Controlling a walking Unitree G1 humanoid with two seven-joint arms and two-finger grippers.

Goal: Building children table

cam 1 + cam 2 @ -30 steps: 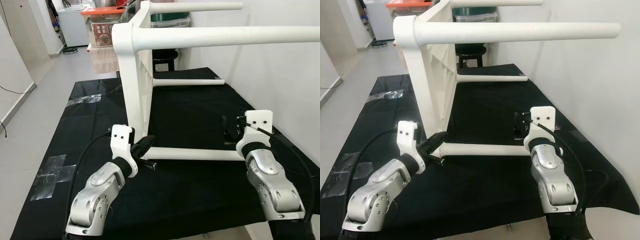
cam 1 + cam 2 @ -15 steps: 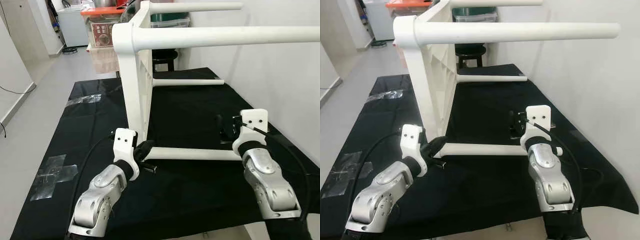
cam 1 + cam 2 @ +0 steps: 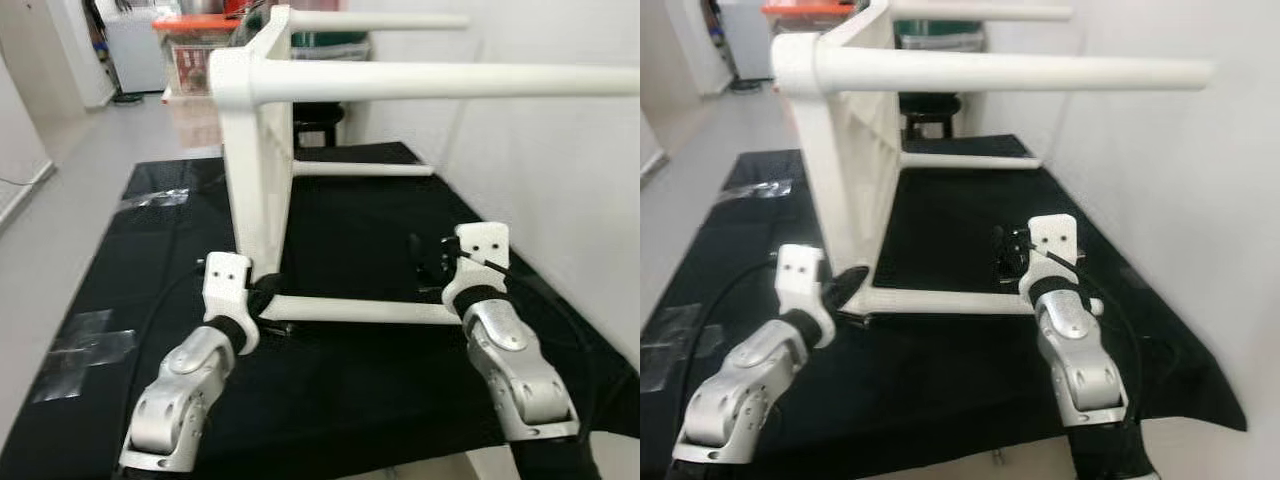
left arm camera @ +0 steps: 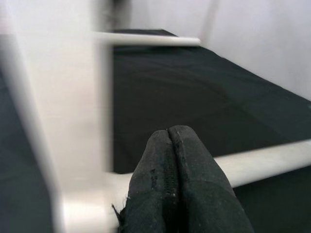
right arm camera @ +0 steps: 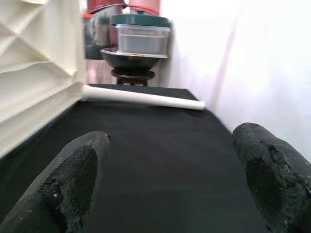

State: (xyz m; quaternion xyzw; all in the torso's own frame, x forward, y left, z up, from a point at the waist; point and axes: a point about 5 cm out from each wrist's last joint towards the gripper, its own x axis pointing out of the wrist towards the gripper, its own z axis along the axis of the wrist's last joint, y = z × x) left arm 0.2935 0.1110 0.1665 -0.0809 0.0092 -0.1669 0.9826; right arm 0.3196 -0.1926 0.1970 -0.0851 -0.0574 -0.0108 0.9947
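Observation:
A white children's table (image 3: 255,170) lies on its side on a black mat (image 3: 350,230), top upright, its legs pointing right. The lower near leg (image 3: 360,310) rests on the mat. My left gripper (image 3: 268,292) is at the joint where this leg meets the top. Its fingers (image 4: 177,184) are pressed shut with nothing between them. My right gripper (image 3: 425,262) hovers just above the free end of the same leg. It is open, with its fingers (image 5: 73,179) spread wide over the mat. The far lower leg (image 5: 146,97) lies ahead of it.
A white wall (image 3: 560,180) runs close along the right of the mat. Behind the table stand a black stool (image 3: 318,115), boxes and stacked containers (image 5: 141,34). Grey floor (image 3: 70,190) lies to the left, and tape patches (image 3: 80,340) mark the mat's left side.
The camera has shifted a little. My left gripper has moved a little at the base of the near leg. My right gripper has edged forward and inward above the leg's end.

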